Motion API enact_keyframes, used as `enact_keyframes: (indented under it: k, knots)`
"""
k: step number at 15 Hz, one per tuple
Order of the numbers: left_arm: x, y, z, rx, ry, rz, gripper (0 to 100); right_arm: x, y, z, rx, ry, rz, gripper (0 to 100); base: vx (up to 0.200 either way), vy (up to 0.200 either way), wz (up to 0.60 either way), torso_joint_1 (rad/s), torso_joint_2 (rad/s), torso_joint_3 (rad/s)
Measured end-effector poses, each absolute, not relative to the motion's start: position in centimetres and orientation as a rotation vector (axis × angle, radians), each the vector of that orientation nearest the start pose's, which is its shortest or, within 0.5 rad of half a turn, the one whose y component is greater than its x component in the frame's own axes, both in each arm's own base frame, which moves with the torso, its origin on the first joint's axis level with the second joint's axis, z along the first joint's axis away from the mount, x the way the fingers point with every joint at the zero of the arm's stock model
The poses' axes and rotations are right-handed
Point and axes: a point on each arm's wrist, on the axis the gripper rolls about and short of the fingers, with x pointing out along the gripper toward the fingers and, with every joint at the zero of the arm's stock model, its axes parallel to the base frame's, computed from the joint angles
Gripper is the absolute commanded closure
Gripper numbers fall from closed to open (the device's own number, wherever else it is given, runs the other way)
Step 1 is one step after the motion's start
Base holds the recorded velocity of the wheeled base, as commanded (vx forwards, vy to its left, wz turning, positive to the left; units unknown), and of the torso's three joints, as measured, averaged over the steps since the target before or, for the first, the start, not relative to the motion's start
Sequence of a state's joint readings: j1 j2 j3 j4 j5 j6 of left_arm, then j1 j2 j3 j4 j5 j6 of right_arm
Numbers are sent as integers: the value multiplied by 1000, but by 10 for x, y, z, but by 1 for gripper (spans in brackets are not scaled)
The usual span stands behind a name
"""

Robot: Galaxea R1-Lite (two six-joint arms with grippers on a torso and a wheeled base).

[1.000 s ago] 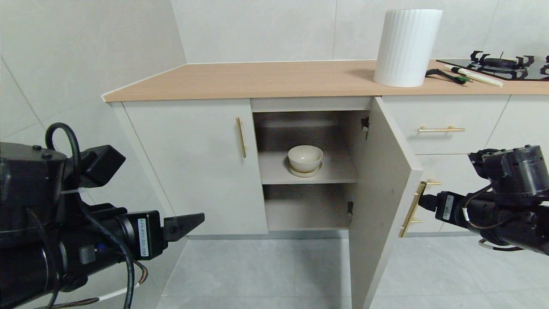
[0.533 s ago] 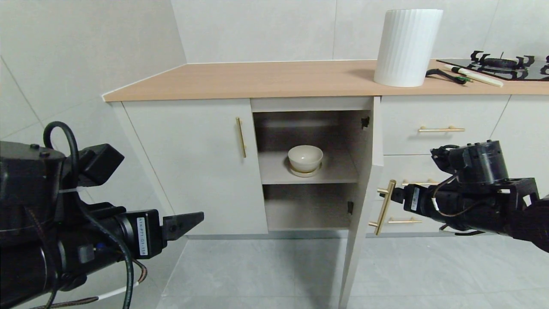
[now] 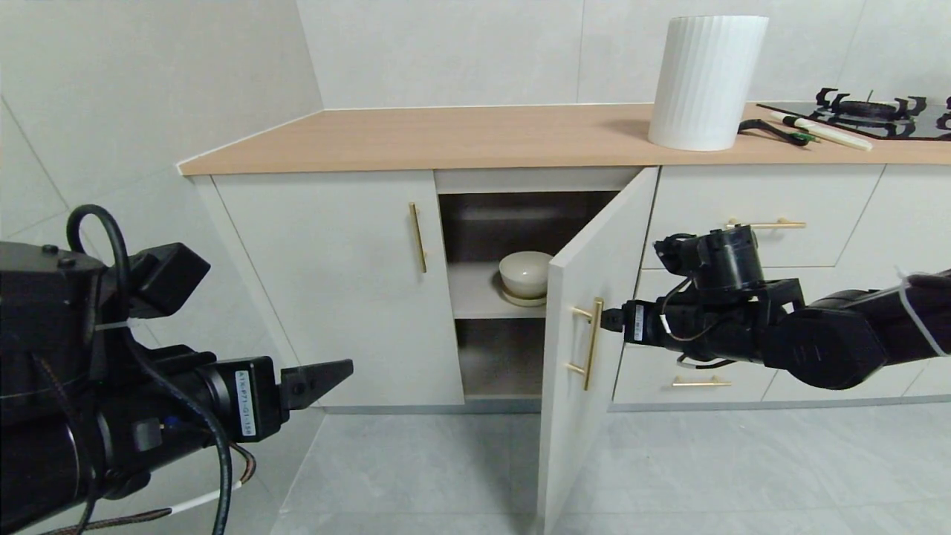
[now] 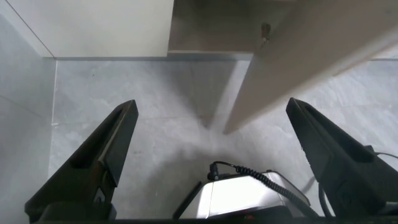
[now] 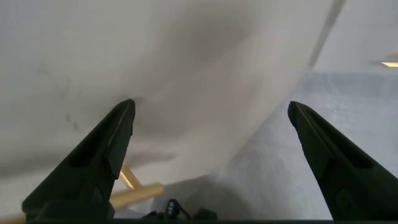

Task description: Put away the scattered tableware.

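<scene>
**Right gripper at the cupboard door handle, bowl on the shelf inside**

The right gripper (image 3: 608, 319) is at the gold handle (image 3: 592, 343) of the cupboard door (image 3: 587, 297), its tip right up against the upper part of the bar; in the right wrist view its fingers (image 5: 99, 155) stand wide apart with the door's pale face ahead of them and nothing held between; whether a finger actually touches the handle I cannot tell. The door stands partly open, hinged on its right side, its free edge swung out over the floor (image 3: 446, 475).

The left gripper (image 3: 338, 370) hangs low on the left, well apart from the cupboard; its fingers are likewise spread and empty, pointing toward the grey floor tiles and the bottom corner of the door.

Behind the door's edge, the bowl (image 3: 524, 272) sits on a small plate (image 3: 520, 300) on the middle shelf (image 3: 479, 293); the door hides the bowl's right rim. The neighbouring door (image 3: 342, 290) on the left is closed; drawers (image 3: 765, 197) with gold pulls lie to the right.

On the wooden worktop (image 3: 446, 137) above stands a tall white ribbed jar (image 3: 706, 82); just beside it lie a couple of long utensils (image 3: 817, 132), next to a black hob (image 3: 877, 111).
</scene>
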State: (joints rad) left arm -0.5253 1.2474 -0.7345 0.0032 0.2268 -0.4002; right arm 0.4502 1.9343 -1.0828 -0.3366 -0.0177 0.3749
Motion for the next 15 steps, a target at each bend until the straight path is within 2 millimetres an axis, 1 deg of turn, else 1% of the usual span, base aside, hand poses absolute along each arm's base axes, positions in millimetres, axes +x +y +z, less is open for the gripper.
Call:
enact_keyframes:
  k: [3,6,10,15]
  knots:
    - [160,-87,214,-199,530,-190,0,340,167,140,239,583,327,0,0,0,0,0,0,0]
    - [161,-87,214,-196,528,-178,0,343,170,134,238,590,323,0,0,0,0,0,0,0]
    - [161,-86,213,-176,532,-177,0,345,174,134,251,556,331,0,200,0,0,0,2,2]
    - [161,-86,211,-175,538,-175,0,350,180,128,293,546,330,0,200,0,0,3,1,5]
